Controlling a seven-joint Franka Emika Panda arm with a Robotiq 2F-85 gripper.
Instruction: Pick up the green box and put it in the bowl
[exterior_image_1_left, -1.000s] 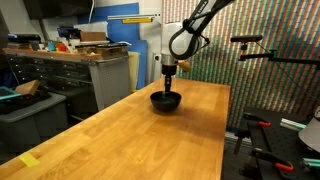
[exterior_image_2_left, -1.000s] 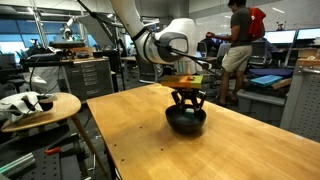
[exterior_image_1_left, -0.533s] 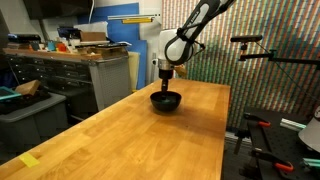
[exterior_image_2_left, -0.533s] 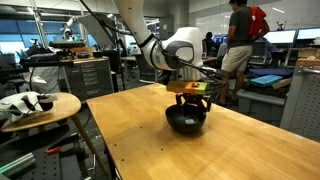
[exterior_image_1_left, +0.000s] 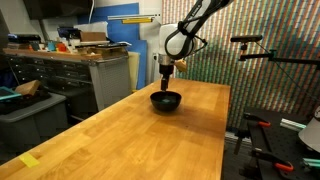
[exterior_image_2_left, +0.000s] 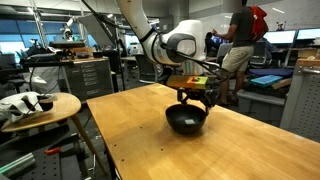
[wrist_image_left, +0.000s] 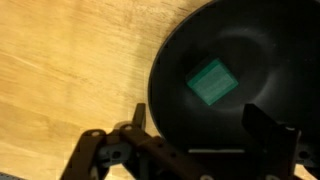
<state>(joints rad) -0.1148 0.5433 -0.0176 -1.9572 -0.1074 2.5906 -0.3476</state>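
Light wooden workshop table carries a glossy black round bowl. Tiny dark green cube-like box lies inside on bowl floor. Robotiq gripper hovers just above, fingers spread, empty. Placement looks done; only pulling clear seems left.

Even indoor light, both ext. views low-res; wrist view soft, blurry, faint sheen on bowl
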